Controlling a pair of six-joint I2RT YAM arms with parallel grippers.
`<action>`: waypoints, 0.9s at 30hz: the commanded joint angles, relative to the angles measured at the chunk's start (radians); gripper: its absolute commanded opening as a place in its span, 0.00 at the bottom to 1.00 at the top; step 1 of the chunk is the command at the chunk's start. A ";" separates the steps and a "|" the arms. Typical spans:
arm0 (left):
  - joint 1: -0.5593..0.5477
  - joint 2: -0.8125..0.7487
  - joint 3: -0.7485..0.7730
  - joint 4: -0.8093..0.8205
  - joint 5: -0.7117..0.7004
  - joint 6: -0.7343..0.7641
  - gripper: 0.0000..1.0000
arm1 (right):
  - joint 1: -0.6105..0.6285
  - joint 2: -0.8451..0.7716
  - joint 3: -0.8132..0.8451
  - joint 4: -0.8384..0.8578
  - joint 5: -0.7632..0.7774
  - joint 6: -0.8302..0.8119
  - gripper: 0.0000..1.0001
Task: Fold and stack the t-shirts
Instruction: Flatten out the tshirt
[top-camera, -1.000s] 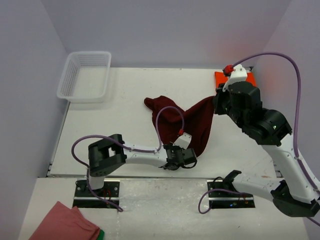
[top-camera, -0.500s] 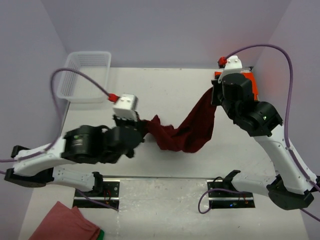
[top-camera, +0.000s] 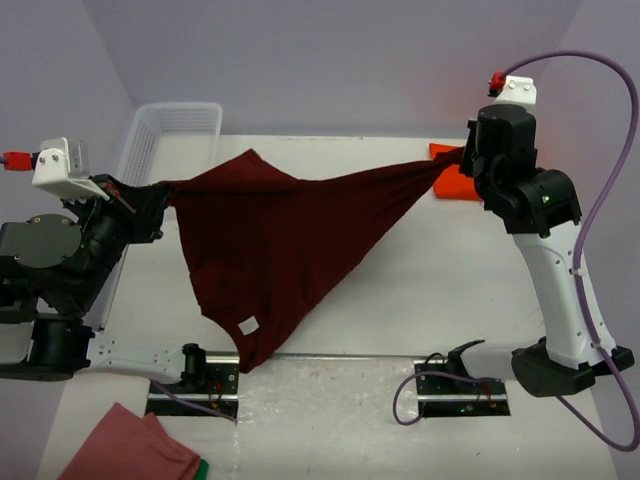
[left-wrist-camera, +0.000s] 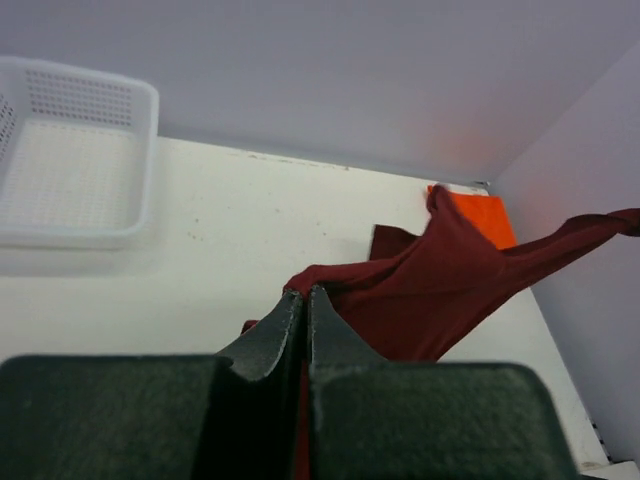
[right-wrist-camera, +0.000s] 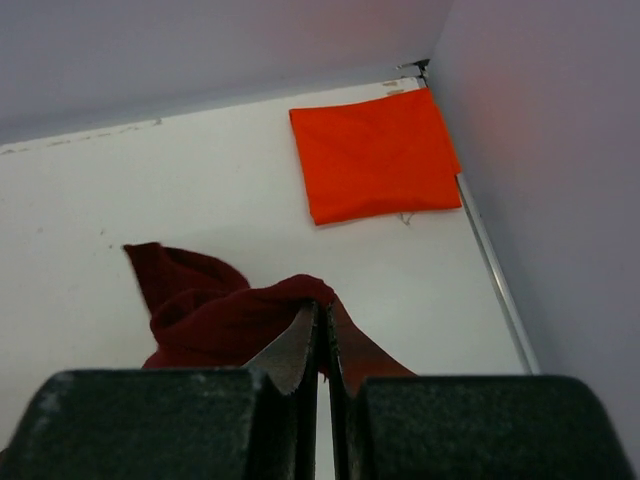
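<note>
Maroon shirt (top-camera: 270, 230) hangs stretched above the counter (top-camera: 480, 290) — left fingers (left-wrist-camera: 275, 335) clamped on one end, right fingers (right-wrist-camera: 292, 348) on the other. Orange shirt (right-wrist-camera: 375, 155) lies folded at the far right corner. Remaining — fold maroon, stack.

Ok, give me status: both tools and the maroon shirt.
Left tool shut on maroon shirt. Right tool shut on its other end. Shirt stretched between them, rest hanging down. Orange shirt folded at far right corner.
</note>
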 joint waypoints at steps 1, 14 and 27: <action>0.006 0.051 0.071 -0.022 -0.126 0.133 0.00 | -0.087 -0.012 0.016 -0.003 -0.058 0.006 0.00; 0.227 0.227 -0.363 0.410 0.203 0.303 0.00 | -0.087 -0.033 -0.116 0.039 -0.223 0.042 0.00; 0.320 0.093 -0.215 0.348 0.318 0.375 0.00 | 0.178 -0.223 -0.015 -0.056 -0.094 0.067 0.00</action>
